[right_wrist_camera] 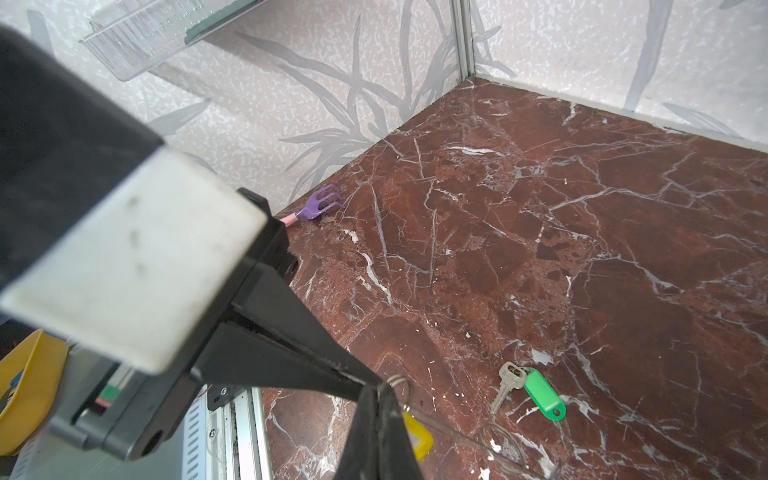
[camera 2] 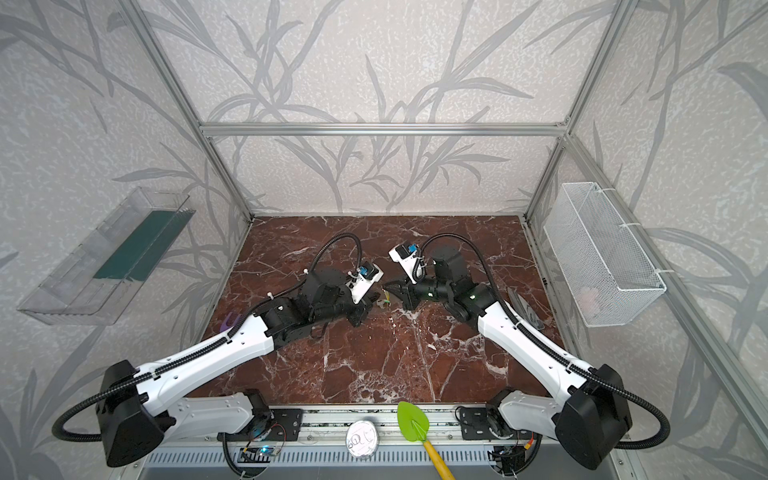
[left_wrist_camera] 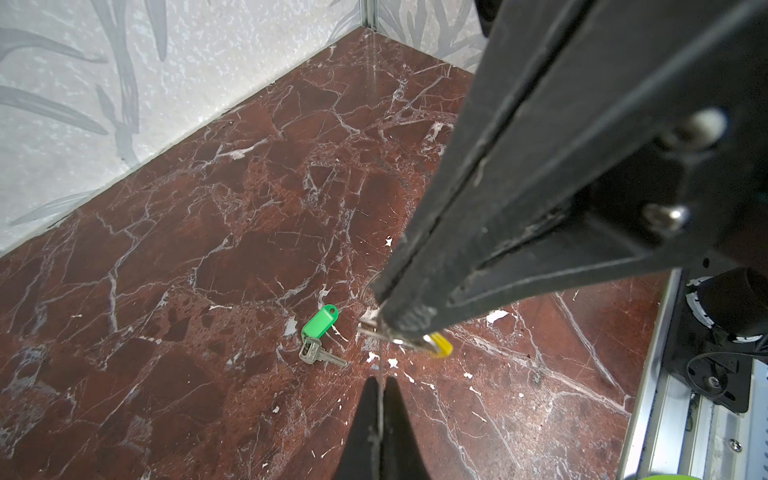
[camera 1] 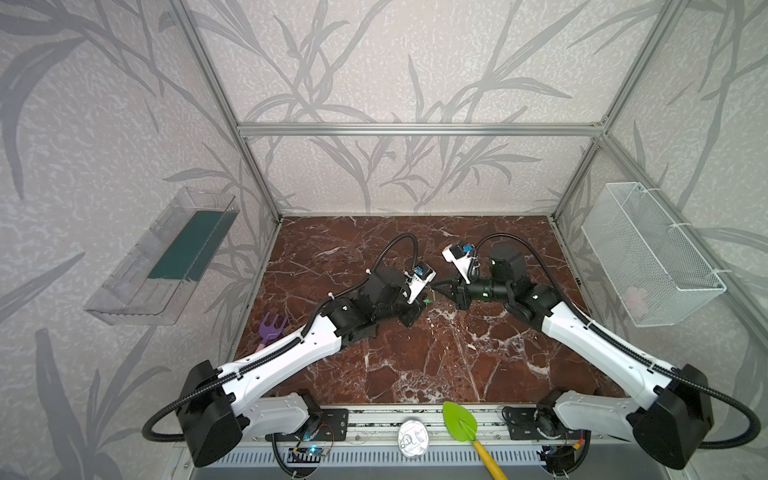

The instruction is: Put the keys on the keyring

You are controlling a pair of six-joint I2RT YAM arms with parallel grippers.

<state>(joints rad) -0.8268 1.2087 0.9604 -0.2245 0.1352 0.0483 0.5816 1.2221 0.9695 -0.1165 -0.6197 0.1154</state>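
Both grippers meet low over the middle of the marble floor. My left gripper (left_wrist_camera: 379, 380) is shut on the keyring (left_wrist_camera: 380, 361), which looks like a thin grey line seen edge-on there. In the right wrist view the keyring (right_wrist_camera: 457, 429) is a see-through flat piece with an oval opening. My right gripper (right_wrist_camera: 380, 388) is shut on the yellow-tagged key (left_wrist_camera: 441, 345) at its small split ring. The yellow tag (right_wrist_camera: 417, 436) hangs below the jaws. The green-tagged key (left_wrist_camera: 320, 322) (right_wrist_camera: 544, 399) lies loose on the floor just beside them. In both top views the fingertips nearly touch.
A purple fork toy (camera 1: 272, 328) lies by the left wall. A green toy spade (camera 1: 461, 419) and a round silvery lid (camera 1: 411, 439) rest on the front rail. A clear bin (camera 1: 166, 257) and a wire basket (camera 1: 648, 257) hang on the side walls. A flat grey piece (camera 2: 523, 308) lies beside the right forearm.
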